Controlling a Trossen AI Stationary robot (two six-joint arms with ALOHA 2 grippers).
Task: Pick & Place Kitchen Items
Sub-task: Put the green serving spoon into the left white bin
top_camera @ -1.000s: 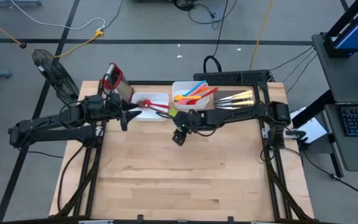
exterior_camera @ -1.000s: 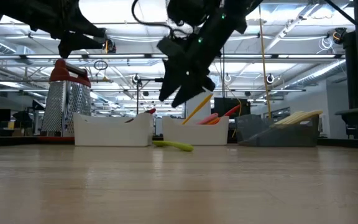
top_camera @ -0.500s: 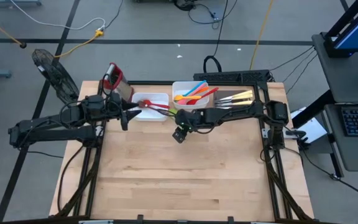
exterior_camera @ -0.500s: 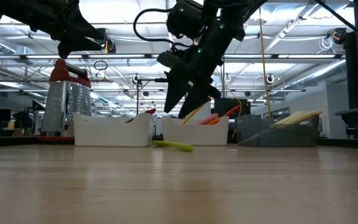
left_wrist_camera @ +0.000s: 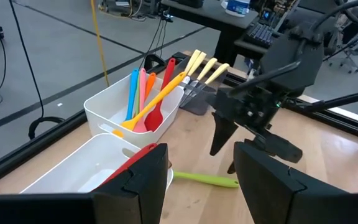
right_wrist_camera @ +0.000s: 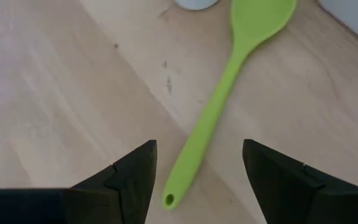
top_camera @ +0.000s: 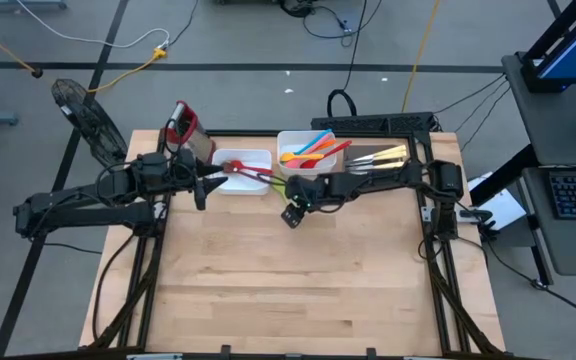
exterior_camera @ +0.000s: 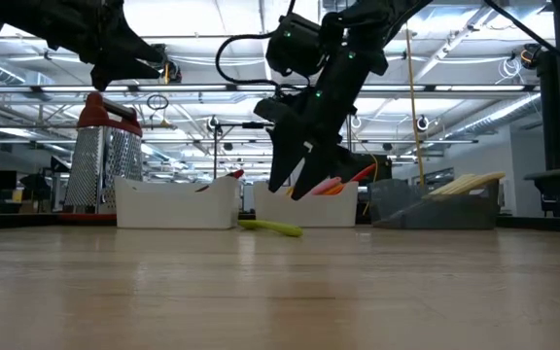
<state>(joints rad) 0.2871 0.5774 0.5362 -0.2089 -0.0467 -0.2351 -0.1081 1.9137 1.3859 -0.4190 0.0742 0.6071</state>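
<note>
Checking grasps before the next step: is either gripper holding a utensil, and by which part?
No. The right gripper hangs open above the green spoon handle; the left gripper is open over the white tray, empty.
</note>
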